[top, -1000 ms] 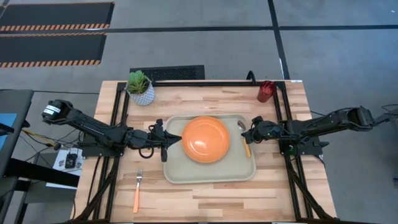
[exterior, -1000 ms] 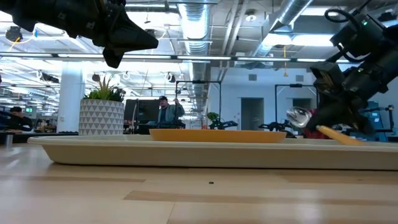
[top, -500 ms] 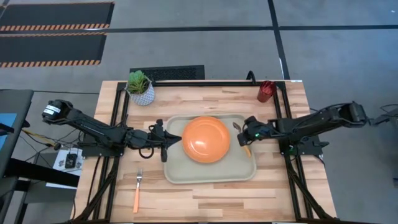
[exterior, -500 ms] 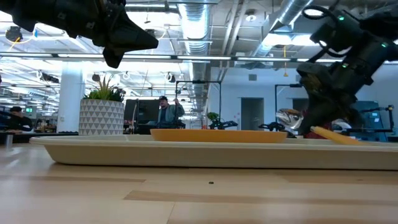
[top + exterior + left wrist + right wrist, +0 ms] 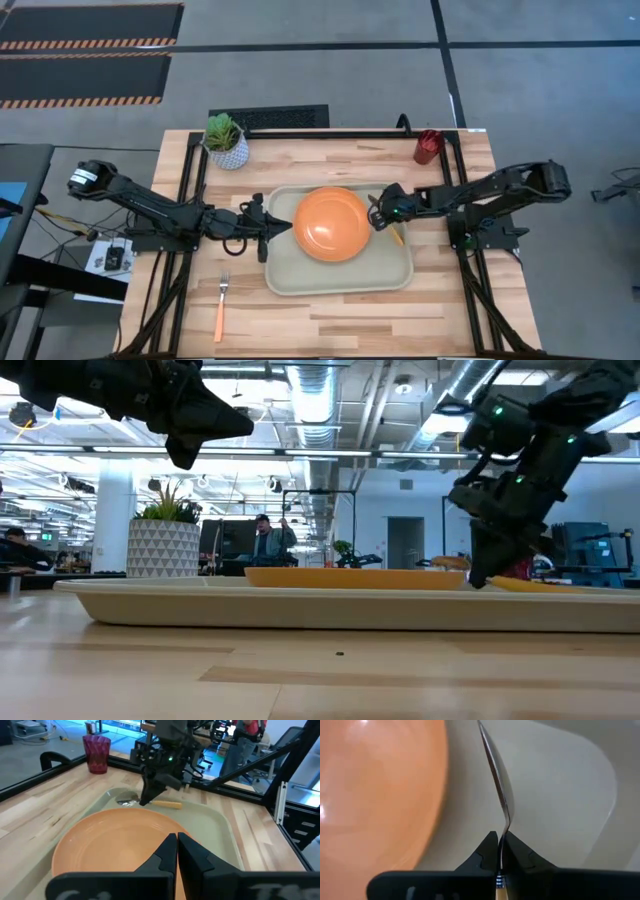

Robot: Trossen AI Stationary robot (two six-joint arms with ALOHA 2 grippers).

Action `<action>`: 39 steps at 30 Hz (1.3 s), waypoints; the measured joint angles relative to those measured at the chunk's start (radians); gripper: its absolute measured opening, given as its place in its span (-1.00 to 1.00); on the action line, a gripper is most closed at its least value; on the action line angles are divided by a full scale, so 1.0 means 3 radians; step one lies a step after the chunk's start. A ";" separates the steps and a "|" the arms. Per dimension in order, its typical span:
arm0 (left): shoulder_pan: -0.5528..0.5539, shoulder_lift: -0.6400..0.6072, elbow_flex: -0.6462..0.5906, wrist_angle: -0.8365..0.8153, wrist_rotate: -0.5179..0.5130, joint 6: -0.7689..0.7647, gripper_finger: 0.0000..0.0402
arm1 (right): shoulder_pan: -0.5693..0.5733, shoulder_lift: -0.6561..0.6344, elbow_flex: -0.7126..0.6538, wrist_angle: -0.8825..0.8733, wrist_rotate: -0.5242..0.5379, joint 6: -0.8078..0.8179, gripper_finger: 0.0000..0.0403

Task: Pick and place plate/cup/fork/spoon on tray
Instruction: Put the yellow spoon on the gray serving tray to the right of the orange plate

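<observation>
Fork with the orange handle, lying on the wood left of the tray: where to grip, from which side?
Probably the middle of the long orange handle of the fork, from straight above, fingers across the handle. It lies flat on the bare wooden table, tines toward the back of the table, with nothing close on either side. The shut left gripper sits nearer it than the right gripper, which holds the spoon.

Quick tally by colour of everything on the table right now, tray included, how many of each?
Orange: 3, the plate, the spoon handle, the fork handle
Dark red: 1, the cup
Beige: 1, the tray
White with green: 1, the potted plant
Total: 6
</observation>
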 joint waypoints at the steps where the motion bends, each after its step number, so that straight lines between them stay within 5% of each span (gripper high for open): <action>1: 0.0000 0.0000 0.0000 0.0000 0.0000 0.0000 -1.00 | -0.0016 0.0052 0.0015 -0.0011 -0.0016 -0.0002 -0.84; 11: -0.0020 0.0000 0.0000 0.0000 0.0005 0.0000 -1.00 | -0.0065 0.0304 0.0164 -0.0102 -0.0039 -0.0118 -0.75; 26: -0.0019 0.0000 0.0000 -0.0029 0.0006 0.0000 -1.00 | -0.0063 0.0284 0.0622 -0.1056 0.0208 -0.0373 -0.36; 33: -0.0019 0.0000 0.0000 -0.0028 0.0006 0.0000 -1.00 | -0.0029 0.0306 0.0661 -0.1254 0.0189 -0.0045 -0.21; 39: -0.0019 0.0000 0.0000 -0.0035 0.0007 -0.0027 -1.00 | 0.0033 0.0307 0.0661 -0.1265 0.0198 0.0185 -0.29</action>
